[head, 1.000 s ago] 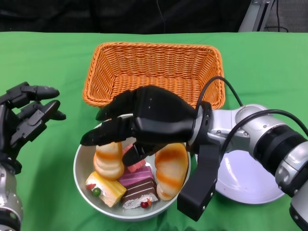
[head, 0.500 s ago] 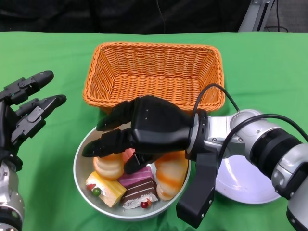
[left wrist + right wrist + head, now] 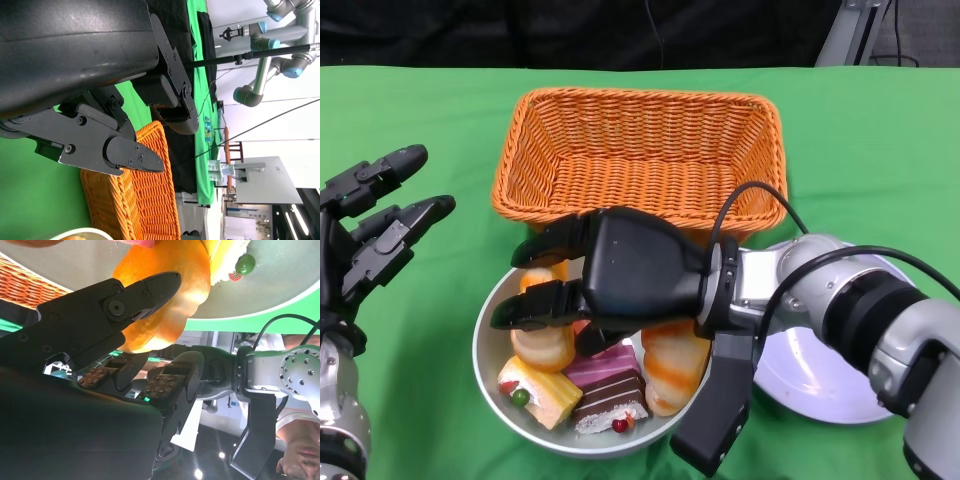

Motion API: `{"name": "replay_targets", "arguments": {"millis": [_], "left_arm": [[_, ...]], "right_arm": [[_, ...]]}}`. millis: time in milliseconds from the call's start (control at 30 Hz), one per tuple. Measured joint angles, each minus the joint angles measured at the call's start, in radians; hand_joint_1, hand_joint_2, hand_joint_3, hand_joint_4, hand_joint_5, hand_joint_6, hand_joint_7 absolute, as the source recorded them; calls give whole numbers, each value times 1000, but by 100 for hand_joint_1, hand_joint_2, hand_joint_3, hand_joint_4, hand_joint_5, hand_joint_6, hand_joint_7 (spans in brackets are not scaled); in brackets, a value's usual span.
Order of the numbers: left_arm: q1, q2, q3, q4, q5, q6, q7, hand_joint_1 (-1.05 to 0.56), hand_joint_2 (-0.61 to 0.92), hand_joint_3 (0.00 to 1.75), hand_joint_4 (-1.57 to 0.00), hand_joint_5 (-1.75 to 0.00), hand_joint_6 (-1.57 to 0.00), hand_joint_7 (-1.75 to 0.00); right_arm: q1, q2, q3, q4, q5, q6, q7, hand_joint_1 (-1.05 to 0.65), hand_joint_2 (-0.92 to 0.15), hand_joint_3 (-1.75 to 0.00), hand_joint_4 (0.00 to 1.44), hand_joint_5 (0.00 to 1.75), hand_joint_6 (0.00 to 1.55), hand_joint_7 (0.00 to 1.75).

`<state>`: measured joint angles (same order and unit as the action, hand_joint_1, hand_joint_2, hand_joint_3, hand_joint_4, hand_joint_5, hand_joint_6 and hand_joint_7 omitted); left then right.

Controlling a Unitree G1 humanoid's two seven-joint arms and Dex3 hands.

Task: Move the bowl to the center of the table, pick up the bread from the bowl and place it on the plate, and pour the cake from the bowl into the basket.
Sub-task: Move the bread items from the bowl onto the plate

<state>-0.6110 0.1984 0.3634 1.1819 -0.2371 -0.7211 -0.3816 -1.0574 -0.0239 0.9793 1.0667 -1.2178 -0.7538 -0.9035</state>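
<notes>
Green surface (image 3: 880, 130), largest thing here. Orange basket (image 3: 640, 150) sits at the far middle, nothing in it. Bowl (image 3: 490, 372) just in front of the basket, near me; white plate (image 3: 820, 385) beside the bowl on my right, bare.

In the bowl: two bread rolls and several cake slices (image 3: 605, 385). Left roll (image 3: 542, 345) stands fairly upright, right roll (image 3: 672, 368) likewise.

My right hand (image 3: 595, 280) hangs directly over the bowl, fingers spread sideways around the left roll; grip not yet made, I judge. It is the nearer hand. My left hand (image 3: 375, 235) is released, well off to the bowl's left.
</notes>
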Motion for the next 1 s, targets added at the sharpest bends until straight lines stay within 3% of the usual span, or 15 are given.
{"name": "replay_targets", "arguments": {"millis": [233, 467, 533, 567, 600, 867, 1000], "left_arm": [[0, 0, 6, 0, -9, 5, -25, -34, 92, 6, -100, -7, -90, 0], [0, 7, -3, 0, 5, 6, -24, -35, 92, 5, -101, -6, -90, 0], [0, 8, -4, 0, 7, 6, -24, -34, 92, 6, -101, -6, -90, -1], [0, 8, -6, 0, 11, 4, -22, -34, 92, 7, -101, -6, -90, 0], [0, 8, -8, 0, 15, 1, -15, -34, 92, 7, -101, -6, -90, 0], [0, 13, -15, 0, 40, -6, -2, -39, 92, 8, -101, -5, -88, 0], [0, 14, -15, 0, 42, -6, 4, -40, 92, 7, -103, -5, -89, -1]], "right_arm": [[-11, 4, 26, 15, 1, 12, 26, -55, -81, -1, 85, 3, 82, 1], [-12, 4, 29, 15, 8, -29, 14, -51, -78, 0, 106, 16, 100, 7], [-12, 4, 29, 15, 8, -33, -1, -46, -78, 0, 92, 66, 108, 4], [-12, 5, 29, 16, 9, -34, -6, -44, -79, -1, 88, 82, 111, 3], [-12, 6, 30, 17, 9, -35, -10, -42, -80, -1, 87, 88, 113, 3], [-12, 11, 46, 24, 7, -16, -40, -36, -79, 0, 104, 66, 122, 2], [-4, 21, 64, 32, 1, 13, -80, -36, -77, 0, 102, 77, 124, 1]]}}
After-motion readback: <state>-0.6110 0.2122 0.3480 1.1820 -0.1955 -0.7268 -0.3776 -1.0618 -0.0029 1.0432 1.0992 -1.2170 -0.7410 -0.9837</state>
